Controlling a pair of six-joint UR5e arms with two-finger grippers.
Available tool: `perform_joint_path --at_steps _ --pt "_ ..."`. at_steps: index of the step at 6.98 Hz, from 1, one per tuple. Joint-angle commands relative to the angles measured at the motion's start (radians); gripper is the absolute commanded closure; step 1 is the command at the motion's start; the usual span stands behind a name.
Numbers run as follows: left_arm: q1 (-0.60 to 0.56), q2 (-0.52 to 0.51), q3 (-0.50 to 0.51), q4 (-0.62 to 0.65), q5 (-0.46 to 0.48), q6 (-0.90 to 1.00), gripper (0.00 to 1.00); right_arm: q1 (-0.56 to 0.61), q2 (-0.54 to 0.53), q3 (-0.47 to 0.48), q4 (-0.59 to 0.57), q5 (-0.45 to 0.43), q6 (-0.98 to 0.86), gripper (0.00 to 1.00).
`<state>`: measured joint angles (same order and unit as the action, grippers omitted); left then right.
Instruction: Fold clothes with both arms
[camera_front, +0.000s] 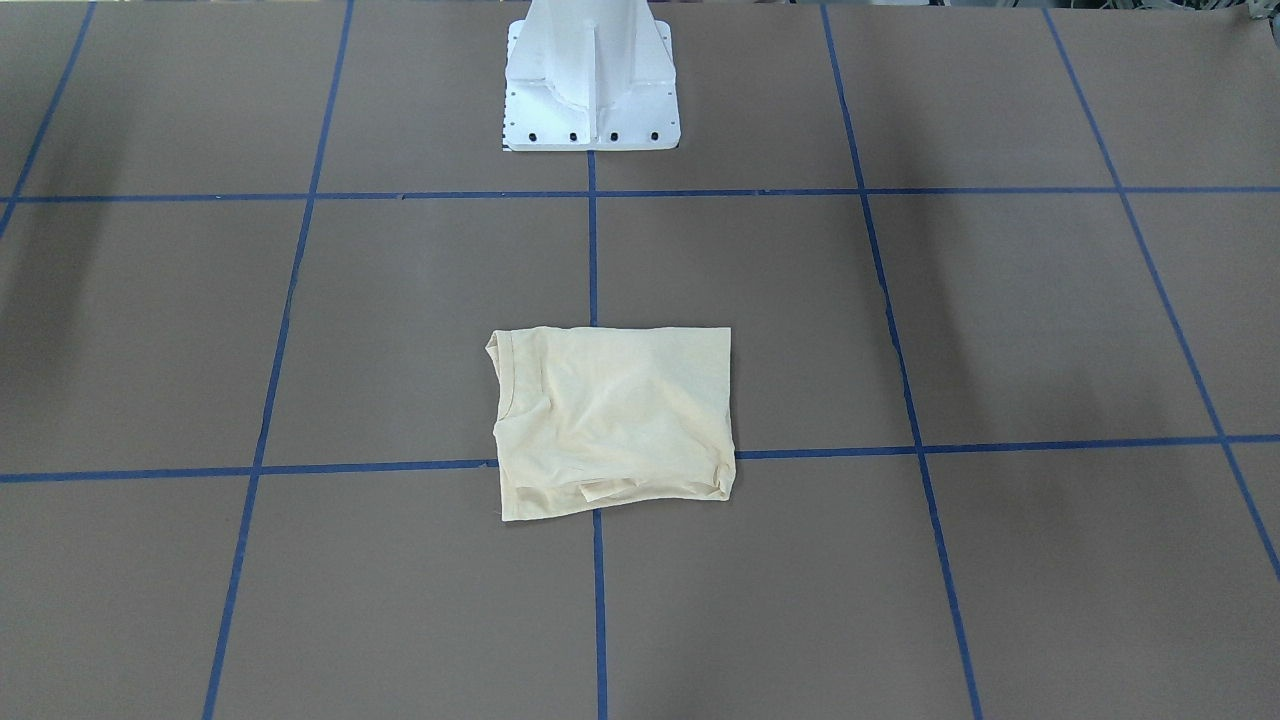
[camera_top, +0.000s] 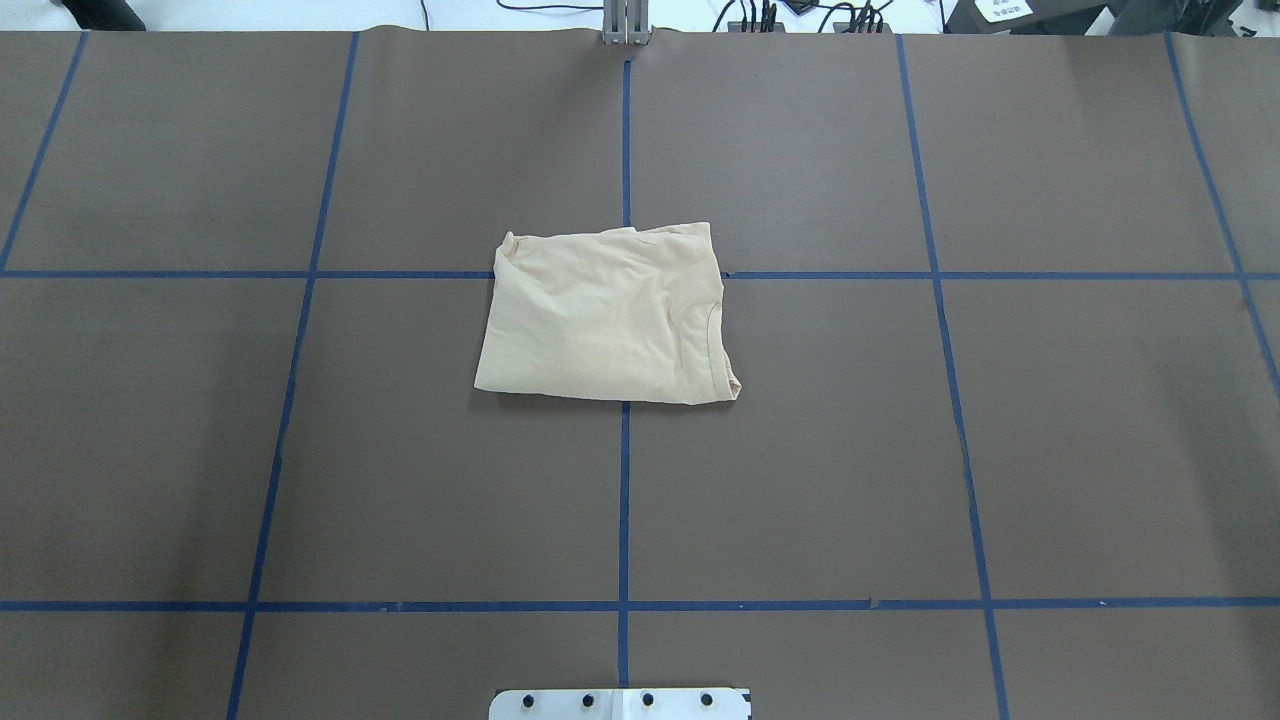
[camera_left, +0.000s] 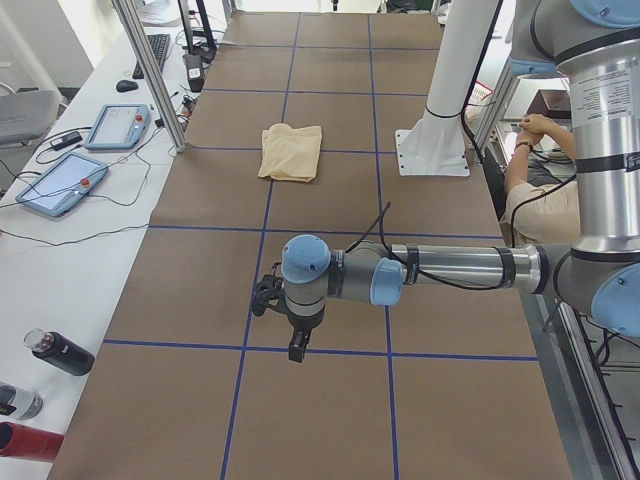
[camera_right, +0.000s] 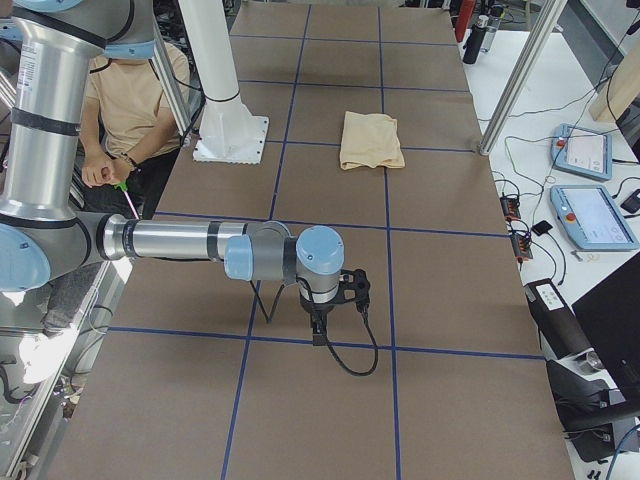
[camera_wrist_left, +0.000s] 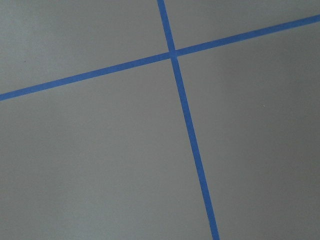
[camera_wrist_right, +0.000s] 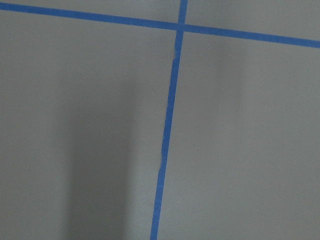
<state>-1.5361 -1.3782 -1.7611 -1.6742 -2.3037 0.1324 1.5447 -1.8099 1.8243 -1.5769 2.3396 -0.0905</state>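
The pale cream-yellow shirt (camera_front: 615, 420) lies folded into a compact rectangle at the middle of the table, neckline to one side; the print does not show. It also shows in the overhead view (camera_top: 605, 315) and both side views (camera_left: 291, 152) (camera_right: 371, 140). My left gripper (camera_left: 297, 350) hangs far from the shirt, near the table's left end, pointing down. My right gripper (camera_right: 318, 335) hangs near the right end, also far from the shirt. Both show only in side views, so I cannot tell whether they are open or shut. Nothing hangs from either.
The brown table (camera_top: 400, 480) carries a grid of blue tape lines. The white pedestal base (camera_front: 592, 90) stands behind the shirt. Tablets (camera_left: 58, 186) and cables lie on the white bench. Bottles (camera_left: 60, 352) lie there too. A seated person (camera_right: 130, 100) is beside the robot.
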Motion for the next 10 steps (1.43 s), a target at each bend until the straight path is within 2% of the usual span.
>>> perform_joint_path --at_steps 1,10 --pt "-0.001 0.001 0.011 0.001 0.001 0.001 0.00 0.000 0.001 0.001 0.000 0.003 0.000 0.00" --pt "-0.007 0.019 0.020 -0.001 0.001 0.000 0.00 0.000 0.001 0.013 0.006 0.010 0.014 0.00"
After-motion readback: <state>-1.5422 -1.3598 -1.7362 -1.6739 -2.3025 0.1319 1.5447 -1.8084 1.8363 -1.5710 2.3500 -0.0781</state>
